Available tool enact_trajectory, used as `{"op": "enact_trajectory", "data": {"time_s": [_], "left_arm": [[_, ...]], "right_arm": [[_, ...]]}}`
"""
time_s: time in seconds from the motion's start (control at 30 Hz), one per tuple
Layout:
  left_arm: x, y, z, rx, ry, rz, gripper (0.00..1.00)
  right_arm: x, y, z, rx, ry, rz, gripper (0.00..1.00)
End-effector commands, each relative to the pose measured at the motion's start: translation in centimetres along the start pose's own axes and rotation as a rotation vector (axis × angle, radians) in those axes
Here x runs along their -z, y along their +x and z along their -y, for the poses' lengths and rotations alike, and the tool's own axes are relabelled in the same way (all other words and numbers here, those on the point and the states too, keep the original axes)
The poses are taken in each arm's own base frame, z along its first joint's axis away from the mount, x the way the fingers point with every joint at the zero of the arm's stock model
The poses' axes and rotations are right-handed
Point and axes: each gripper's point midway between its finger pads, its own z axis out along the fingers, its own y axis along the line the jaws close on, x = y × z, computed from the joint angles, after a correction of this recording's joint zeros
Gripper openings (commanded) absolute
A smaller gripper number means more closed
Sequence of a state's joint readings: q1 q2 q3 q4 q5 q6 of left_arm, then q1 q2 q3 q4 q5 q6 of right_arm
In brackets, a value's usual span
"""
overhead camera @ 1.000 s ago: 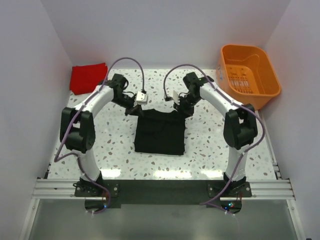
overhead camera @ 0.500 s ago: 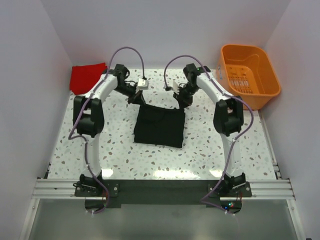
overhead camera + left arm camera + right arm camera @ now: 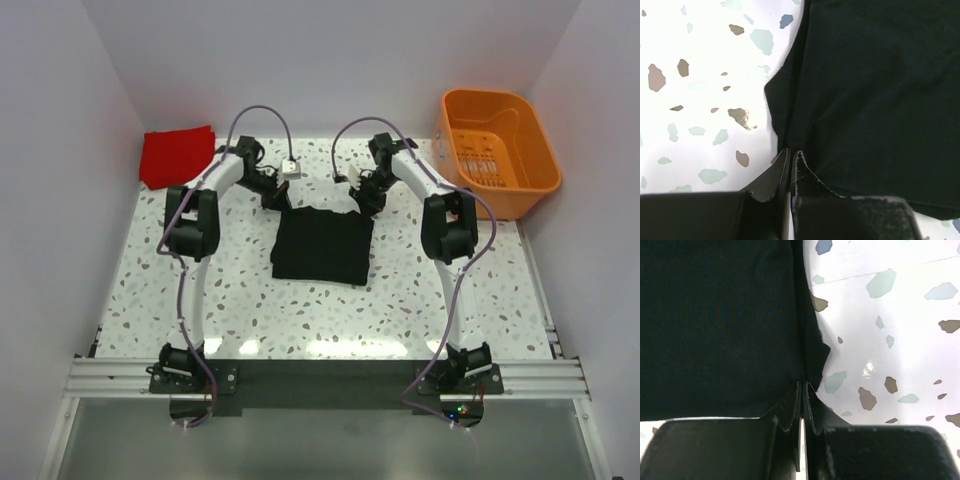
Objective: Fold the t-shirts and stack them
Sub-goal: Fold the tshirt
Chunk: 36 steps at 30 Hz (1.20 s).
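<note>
The black t-shirt (image 3: 322,246) lies folded into a rough rectangle at the middle of the speckled table. My left gripper (image 3: 279,203) is shut on its far left corner, and in the left wrist view (image 3: 790,155) the jaws pinch the shirt's edge (image 3: 875,90). My right gripper (image 3: 366,204) is shut on the far right corner, and in the right wrist view (image 3: 803,386) the jaws pinch the cloth (image 3: 720,320). The red t-shirt (image 3: 176,154) lies as a small folded rectangle at the far left corner.
An orange plastic basket (image 3: 497,150) stands at the far right. White walls close the table on the left, back and right. Both arms reach far out, elbows bent over the table's sides.
Both grippers have moved toward the far side of the table, dragging the black shirt's far edge with them. The shirt has slid farther away and lies flatter.
</note>
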State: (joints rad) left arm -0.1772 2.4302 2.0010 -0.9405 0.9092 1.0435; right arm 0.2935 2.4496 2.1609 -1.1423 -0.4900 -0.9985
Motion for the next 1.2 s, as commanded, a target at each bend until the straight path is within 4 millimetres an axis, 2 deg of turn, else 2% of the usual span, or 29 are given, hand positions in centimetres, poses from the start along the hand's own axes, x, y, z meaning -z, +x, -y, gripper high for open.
{"op": "enact_trajectory", "data": {"time_s": [0.0, 0.03, 0.13, 0.2, 0.27, 0.33, 0.37, 0.43, 0.47, 0.53, 0.57, 0.63, 0.7, 0.87, 0.97, 1.0, 1.03, 1.07, 1.1, 1.13, 1.17], "left_arm": [[3.9, -4.3, 0.6, -0.105, -0.032, 0.054, 0.00], [4.6, -4.9, 0.9, -0.121, -0.034, 0.061, 0.00], [6.6, -6.8, 1.3, -0.149, -0.052, 0.099, 0.00], [7.6, -7.4, 0.5, -0.156, -0.082, 0.117, 0.00], [7.5, -7.1, -0.2, -0.127, -0.090, 0.131, 0.00], [7.1, -7.1, -1.3, -0.120, -0.107, 0.137, 0.00], [6.6, -6.8, -2.5, -0.123, -0.124, 0.142, 0.00], [5.9, -6.5, -3.5, -0.093, -0.138, 0.145, 0.00], [5.3, -6.1, -4.9, -0.105, -0.172, 0.147, 0.00], [4.2, -5.1, -6.0, -0.072, -0.192, 0.139, 0.00], [4.0, -5.0, -7.3, -0.091, -0.231, 0.141, 0.00], [2.9, -4.0, -8.7, -0.025, -0.264, 0.144, 0.00], [2.6, -4.2, -10.1, -0.026, -0.301, 0.153, 0.00], [0.8, -2.8, -11.4, 0.017, -0.351, 0.110, 0.00], [1.0, -2.5, -11.8, 0.054, -0.388, 0.107, 0.00], [1.1, -2.4, -12.0, 0.060, -0.400, 0.106, 0.03], [1.8, -3.1, -12.0, 0.076, -0.420, 0.120, 0.20], [2.6, -3.3, -12.4, 0.082, -0.446, 0.136, 0.28], [3.2, -3.9, -12.3, 0.113, -0.457, 0.159, 0.34], [4.8, -5.7, -11.9, 0.099, -0.475, 0.189, 0.51], [5.6, -6.1, -11.5, 0.107, -0.479, 0.207, 0.55]], "right_arm": [[3.5, -2.4, 0.2, 0.041, 0.070, 0.060, 0.00], [5.2, -3.1, -0.2, 0.055, 0.092, 0.080, 0.00], [7.7, -3.6, -0.6, 0.073, 0.124, 0.114, 0.00], [8.6, -3.3, 0.0, 0.070, 0.143, 0.121, 0.00], [7.9, -2.6, 0.5, 0.052, 0.132, 0.107, 0.00], [7.6, -2.9, 1.5, 0.050, 0.146, 0.111, 0.00], [6.3, -2.4, 2.0, 0.028, 0.134, 0.103, 0.00], [5.4, -2.5, 3.6, 0.014, 0.164, 0.111, 0.00], [4.2, -1.9, 4.1, 0.005, 0.162, 0.094, 0.00], [3.4, -1.7, 5.9, 0.005, 0.210, 0.093, 0.00], [2.6, -0.9, 6.8, 0.000, 0.236, 0.065, 0.00], [2.4, -1.1, 8.8, -0.003, 0.307, 0.075, 0.00], [2.1, -0.7, 10.4, -0.004, 0.375, 0.060, 0.00], [2.4, -0.2, 12.2, -0.004, 0.487, 0.047, 0.00], [2.0, -0.2, 12.6, -0.006, 0.518, 0.041, 0.00], [2.0, -0.4, 12.6, -0.009, 0.523, 0.041, 0.02], [2.3, -0.9, 12.6, -0.028, 0.546, 0.039, 0.10], [2.8, -1.2, 12.7, -0.041, 0.564, 0.045, 0.21], [3.4, -1.9, 12.8, -0.049, 0.585, 0.066, 0.40], [5.6, -3.4, 12.5, -0.070, 0.620, 0.113, 0.47], [6.5, -4.1, 12.4, -0.079, 0.639, 0.140, 0.52]]}}
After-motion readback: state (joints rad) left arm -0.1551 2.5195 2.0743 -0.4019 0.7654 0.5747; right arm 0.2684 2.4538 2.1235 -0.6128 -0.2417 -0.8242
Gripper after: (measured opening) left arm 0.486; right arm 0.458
